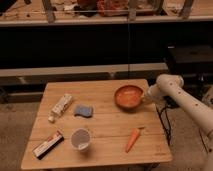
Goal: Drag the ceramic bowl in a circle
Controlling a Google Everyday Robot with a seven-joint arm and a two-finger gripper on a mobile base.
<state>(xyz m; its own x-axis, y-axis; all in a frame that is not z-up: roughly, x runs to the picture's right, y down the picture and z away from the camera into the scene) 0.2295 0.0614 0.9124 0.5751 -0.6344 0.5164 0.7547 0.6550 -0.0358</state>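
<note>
The ceramic bowl [129, 96] sits right of centre on the table [107, 127]. The gripper [145, 97] meets its right rim.

A dim lab or workshop, by the look of it: a long shelf [100, 20] of clutter runs along the back, and a small wooden surface [105, 125] holds test items. The robot arm's claw [146, 98] is at the bowl [128, 96].

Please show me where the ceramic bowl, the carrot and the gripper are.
ceramic bowl [128, 95]: camera view, on its glossy inside.
carrot [132, 140]: camera view, on the middle of its body.
gripper [146, 98]: camera view, at the bowl's right rim.
</note>
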